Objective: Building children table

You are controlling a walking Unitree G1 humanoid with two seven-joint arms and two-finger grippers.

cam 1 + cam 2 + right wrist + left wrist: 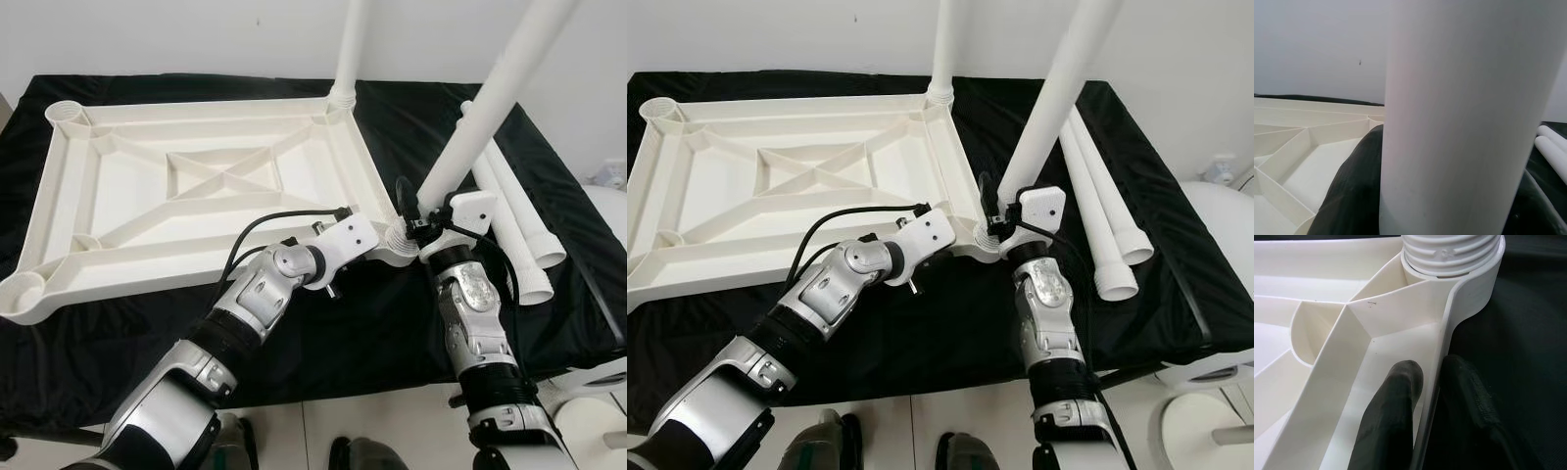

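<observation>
My right gripper (1449, 215) clamps a white table leg (487, 116) seated in the near right corner socket (1449, 254) of the upturned white tabletop (196, 186). My left gripper (1432, 382) pinches that tabletop's near rim beside the socket, on the black cloth (372, 333).

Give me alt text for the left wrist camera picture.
The left pincer pinches the white table top's outer rim, one finger inside, one outside, just below a threaded leg seated in its corner socket; black cloth lies beside.
</observation>
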